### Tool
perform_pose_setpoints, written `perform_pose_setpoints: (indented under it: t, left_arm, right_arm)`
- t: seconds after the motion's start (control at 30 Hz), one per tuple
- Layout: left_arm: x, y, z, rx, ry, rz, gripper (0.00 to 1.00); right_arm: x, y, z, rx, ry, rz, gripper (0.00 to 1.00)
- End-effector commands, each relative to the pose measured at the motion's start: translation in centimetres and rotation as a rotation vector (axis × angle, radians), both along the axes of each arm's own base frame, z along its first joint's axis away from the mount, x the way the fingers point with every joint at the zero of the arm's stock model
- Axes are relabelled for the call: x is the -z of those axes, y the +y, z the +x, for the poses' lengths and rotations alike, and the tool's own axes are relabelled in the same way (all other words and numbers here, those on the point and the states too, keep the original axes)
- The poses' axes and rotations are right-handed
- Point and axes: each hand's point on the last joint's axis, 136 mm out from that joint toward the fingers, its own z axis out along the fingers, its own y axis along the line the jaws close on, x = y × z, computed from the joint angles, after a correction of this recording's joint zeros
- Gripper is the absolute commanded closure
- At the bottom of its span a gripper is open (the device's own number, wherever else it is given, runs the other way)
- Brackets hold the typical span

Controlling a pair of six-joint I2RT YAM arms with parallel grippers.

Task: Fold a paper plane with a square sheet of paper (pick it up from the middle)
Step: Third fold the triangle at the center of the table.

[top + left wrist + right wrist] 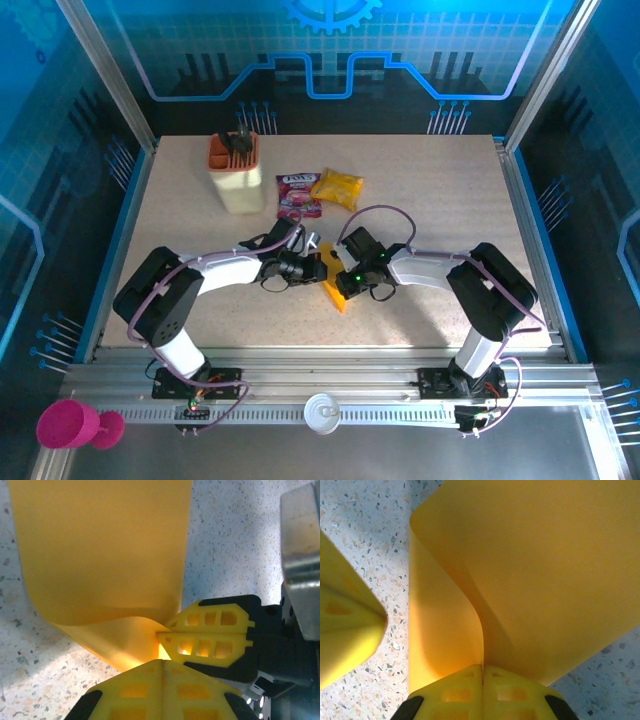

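Observation:
The square sheet of paper [336,292] is plain orange-yellow and lies at the table's middle, between the two grippers. It curls into a loose bend [530,570] with no sharp crease in sight. My right gripper [482,666] is shut on the sheet's near edge, and its closed fingers [210,640] pinch the paper [100,550] from the right. My left gripper [162,661] is shut, its tips right next to the right gripper's fingers. The sheet's lower flap passes behind those tips, and I see no paper in their seam. A left finger [345,640] stands a little apart from the sheet's left edge.
A cream holder with an orange top [236,172] stands at the back left. A purple-red packet [297,193] and a glossy yellow snack bag [337,187] lie just behind the grippers. A pink cup [70,425] sits off the table at the front left.

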Motion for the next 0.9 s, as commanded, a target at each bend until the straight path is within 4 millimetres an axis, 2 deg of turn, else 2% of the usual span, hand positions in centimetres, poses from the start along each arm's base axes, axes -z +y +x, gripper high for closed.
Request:
perform_pose_setpoints:
  t: [0.0,0.87]
  left_arm:
    - [1.0,-0.1,-0.3,0.000,0.020,0.003,1.00]
    - [4.6,0.6,0.3,-0.016,0.026,0.077,1.00]
  right_arm:
    - [4.1,-3.4,-2.4,0.024,0.111,-0.141,1.00]
    - [4.2,-3.5,-2.6,0.022,0.116,-0.142,1.00]
